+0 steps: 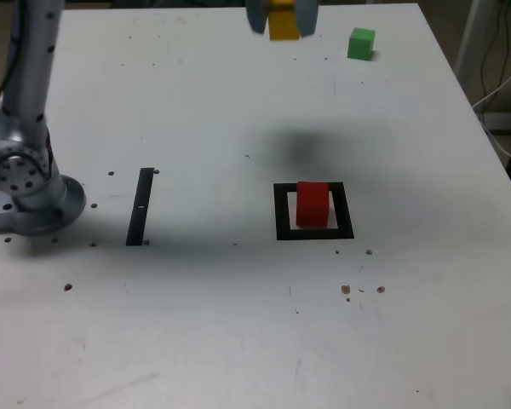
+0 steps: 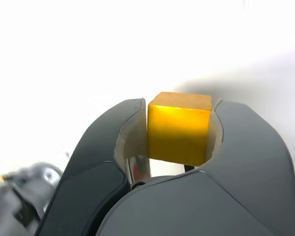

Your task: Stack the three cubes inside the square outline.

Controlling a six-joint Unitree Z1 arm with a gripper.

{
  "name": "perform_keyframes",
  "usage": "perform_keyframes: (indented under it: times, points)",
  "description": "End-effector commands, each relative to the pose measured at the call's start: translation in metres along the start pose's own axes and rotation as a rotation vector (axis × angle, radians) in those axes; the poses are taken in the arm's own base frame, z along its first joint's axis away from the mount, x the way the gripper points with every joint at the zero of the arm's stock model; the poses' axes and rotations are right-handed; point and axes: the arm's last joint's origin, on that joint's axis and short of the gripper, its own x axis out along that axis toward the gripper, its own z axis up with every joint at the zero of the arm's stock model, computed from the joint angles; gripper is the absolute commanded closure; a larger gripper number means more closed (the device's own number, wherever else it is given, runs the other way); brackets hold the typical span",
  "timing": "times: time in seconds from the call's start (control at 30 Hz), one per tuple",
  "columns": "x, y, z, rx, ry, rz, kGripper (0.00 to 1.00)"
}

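At table's far edge, hand (image 1: 282, 17) grips yellow cube (image 1: 283, 24); green cube (image 1: 361, 43) near.

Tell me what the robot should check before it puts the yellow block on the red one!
1. Yellow cube squeezed in the end effector: ok.
2. Red cube sits inside the square outline: ok.
3. Red cube's top is bare: ok.
4. Yellow cube hangs right over the red one: not ok, it is farther back on the table.
5. Green cube out of the way: ok.
6. Red cube exactly centred: cannot tell.
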Motion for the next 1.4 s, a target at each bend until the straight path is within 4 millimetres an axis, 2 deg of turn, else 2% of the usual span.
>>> perform_keyframes:
  times: [0.0, 0.23, 0.4, 0.5, 0.9, 1.2, 1.37]
  points:
    - [-0.005, -0.028, -0.026, -0.108, 0.014, -0.021, 0.67]
    - [0.006, -0.098, -0.018, -0.159, 0.027, -0.063, 0.67]
    - [0.007, -0.133, 0.001, -0.151, 0.033, -0.068, 0.67]
    - [0.011, -0.146, 0.013, -0.147, 0.047, -0.07, 0.67]
    - [0.027, -0.177, 0.045, -0.176, 0.092, -0.09, 0.67]
    - [0.03, -0.182, 0.064, -0.168, 0.073, -0.108, 0.67]
    - [0.032, -0.182, 0.067, -0.147, 0.073, -0.091, 0.67]
